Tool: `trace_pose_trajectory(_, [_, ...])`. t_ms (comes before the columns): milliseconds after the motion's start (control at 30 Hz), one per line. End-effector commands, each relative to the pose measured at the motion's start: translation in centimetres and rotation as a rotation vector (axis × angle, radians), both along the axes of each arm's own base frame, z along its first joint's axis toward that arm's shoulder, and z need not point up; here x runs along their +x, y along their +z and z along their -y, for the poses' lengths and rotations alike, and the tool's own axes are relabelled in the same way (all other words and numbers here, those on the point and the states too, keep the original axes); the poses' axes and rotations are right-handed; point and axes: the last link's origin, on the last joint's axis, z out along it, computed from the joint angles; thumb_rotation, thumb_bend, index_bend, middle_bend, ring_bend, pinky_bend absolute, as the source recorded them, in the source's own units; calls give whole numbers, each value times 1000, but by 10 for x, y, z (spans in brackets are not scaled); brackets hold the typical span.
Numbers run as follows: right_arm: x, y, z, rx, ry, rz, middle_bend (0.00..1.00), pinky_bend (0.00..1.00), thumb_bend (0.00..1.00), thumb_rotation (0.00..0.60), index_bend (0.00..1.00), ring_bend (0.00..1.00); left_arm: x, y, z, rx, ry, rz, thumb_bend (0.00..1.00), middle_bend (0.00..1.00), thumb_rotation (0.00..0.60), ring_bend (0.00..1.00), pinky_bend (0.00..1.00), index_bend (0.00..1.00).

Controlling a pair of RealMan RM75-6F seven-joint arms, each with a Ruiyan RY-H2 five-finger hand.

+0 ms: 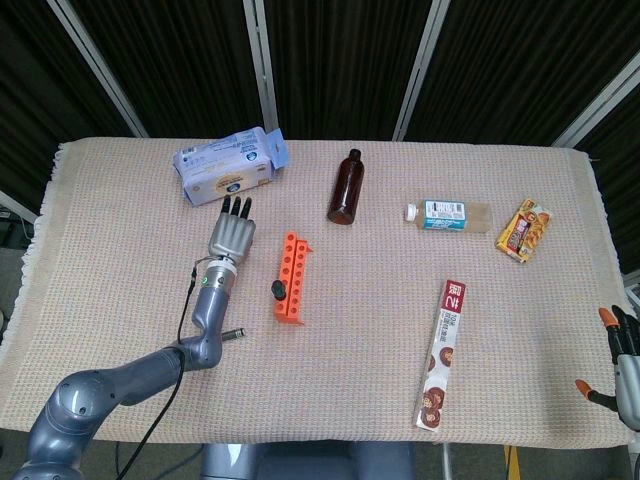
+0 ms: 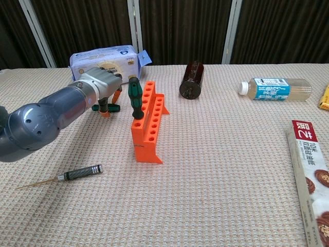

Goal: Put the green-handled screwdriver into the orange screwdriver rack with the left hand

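three screwdrivers (image 2: 79,173), two bottles (image 1: 345,186), one rack (image 1: 290,277), three packets (image 1: 440,354).
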Motion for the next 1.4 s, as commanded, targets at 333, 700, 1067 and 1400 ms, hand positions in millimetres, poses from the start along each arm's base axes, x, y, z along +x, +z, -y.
trace_pose_trajectory(333, [0,0,-1,-1,-4,-1,0,29,0,600,0,0,-4,1,-6,44,7,-1,224,16,600,0,0,424])
trace_pose_trajectory(700, [-1,1,-3,-5,-16,-4,0,33,0,600,2,0,-4,-10,-2,12,5,-18,425,18,600,0,0,431])
trace_pose_trajectory(1067, [-1,1,-2,-4,-16,-3,0,34,0,600,4,0,-7,-4,-2,22,19,41,447,28,600,0,0,497])
trace_pose_trajectory(1400, [1,1,-2,-1,1,1,0,33,0,600,4,0,-11,39,-5,120,25,382,447,94,600,0,0,595])
